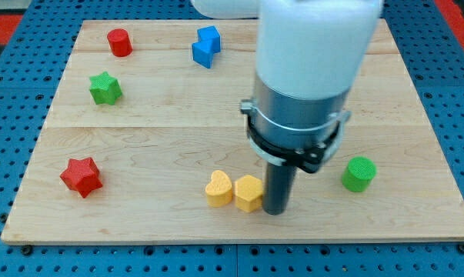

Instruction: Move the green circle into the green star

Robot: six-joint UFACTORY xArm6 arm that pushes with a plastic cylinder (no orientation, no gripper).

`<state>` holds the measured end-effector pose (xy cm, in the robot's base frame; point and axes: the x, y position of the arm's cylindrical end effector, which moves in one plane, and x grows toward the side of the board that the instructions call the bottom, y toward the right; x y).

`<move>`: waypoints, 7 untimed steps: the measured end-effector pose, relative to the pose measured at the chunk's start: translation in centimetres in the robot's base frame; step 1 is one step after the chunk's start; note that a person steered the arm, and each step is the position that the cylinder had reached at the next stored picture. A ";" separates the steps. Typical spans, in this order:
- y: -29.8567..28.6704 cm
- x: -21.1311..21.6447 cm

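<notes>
The green circle [359,173], a short cylinder, stands at the view's right on the wooden board [139,146]. The green star [105,88] sits far off at the upper left. My tip [275,211] rests near the view's bottom centre, touching or just right of the yellow hexagon [248,192]. The tip is about a hundred pixels left of the green circle and slightly below it. The arm's white and grey body hides the board above the tip.
A yellow heart [218,188] sits against the yellow hexagon's left side. A red star [81,176] lies at the lower left, a red cylinder [119,42] at the top left, a blue block [206,45] at the top centre.
</notes>
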<state>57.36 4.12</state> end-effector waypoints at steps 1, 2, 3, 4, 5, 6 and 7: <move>0.9 -0.9; 11.7 -1.0; 16.8 -1.0; 17.5 -2.7; 13.8 -5.1; 10.2 -8.7; 5.1 -10.1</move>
<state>47.23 9.23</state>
